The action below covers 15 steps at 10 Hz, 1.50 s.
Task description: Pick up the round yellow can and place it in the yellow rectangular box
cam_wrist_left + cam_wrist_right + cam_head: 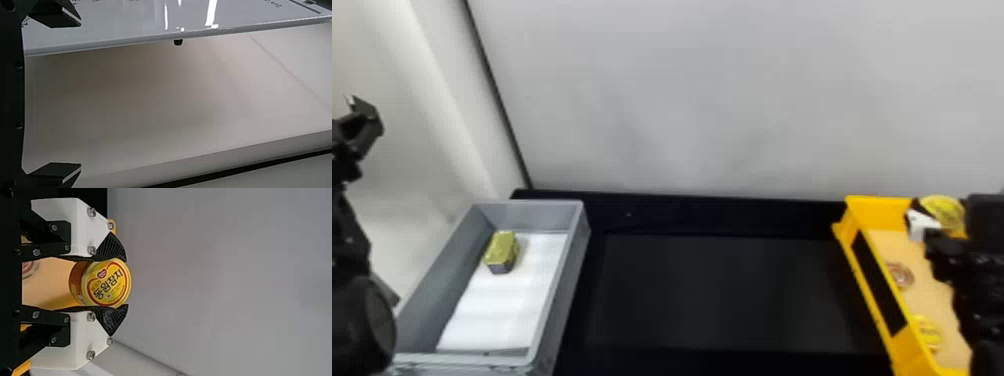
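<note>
Between the right tool's [923,225] black fingers [111,246], round yellow can [943,212]

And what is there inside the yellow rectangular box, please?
The box holds a reddish round item and, nearer the robot, a yellow one. The right arm hides part of the inside, so anything beneath it cannot be told.

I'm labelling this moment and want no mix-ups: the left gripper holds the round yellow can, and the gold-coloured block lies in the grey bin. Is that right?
Not quite: it is the right gripper that holds the round yellow can, as the right wrist view shows. The gold-coloured block does lie in the grey bin.
</note>
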Each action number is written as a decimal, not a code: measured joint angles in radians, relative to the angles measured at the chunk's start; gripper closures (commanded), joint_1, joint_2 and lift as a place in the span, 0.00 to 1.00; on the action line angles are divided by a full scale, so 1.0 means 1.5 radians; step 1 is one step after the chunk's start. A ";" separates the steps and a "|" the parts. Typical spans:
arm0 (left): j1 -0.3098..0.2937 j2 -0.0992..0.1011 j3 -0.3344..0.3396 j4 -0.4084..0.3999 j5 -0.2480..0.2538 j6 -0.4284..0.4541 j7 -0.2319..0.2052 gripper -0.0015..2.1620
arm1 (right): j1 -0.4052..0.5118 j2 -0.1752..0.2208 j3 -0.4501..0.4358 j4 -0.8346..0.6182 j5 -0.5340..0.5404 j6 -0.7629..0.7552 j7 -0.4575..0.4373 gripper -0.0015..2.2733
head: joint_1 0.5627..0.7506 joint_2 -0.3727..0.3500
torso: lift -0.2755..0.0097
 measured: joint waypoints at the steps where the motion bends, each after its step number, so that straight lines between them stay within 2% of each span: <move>1: 0.000 0.000 0.000 0.000 0.000 0.000 0.000 0.00 | 0.008 0.000 -0.024 0.012 -0.023 0.001 -0.004 0.32 | 0.70 0.53 | 0.75; 6: 0.004 0.000 0.000 -0.004 0.000 -0.004 0.000 0.00 | 0.050 -0.001 -0.096 0.052 -0.059 0.030 -0.007 0.32 | 0.70 0.53 | 0.75; 10: 0.005 0.000 0.000 -0.004 0.000 -0.004 0.000 0.00 | 0.073 0.001 -0.107 0.087 -0.084 0.034 -0.007 0.31 | 0.70 0.53 | 0.75; 15: 0.005 0.000 0.000 -0.004 0.000 -0.004 0.001 0.00 | 0.080 -0.001 -0.104 0.096 -0.097 0.033 -0.001 0.22 | 0.70 0.53 | 0.75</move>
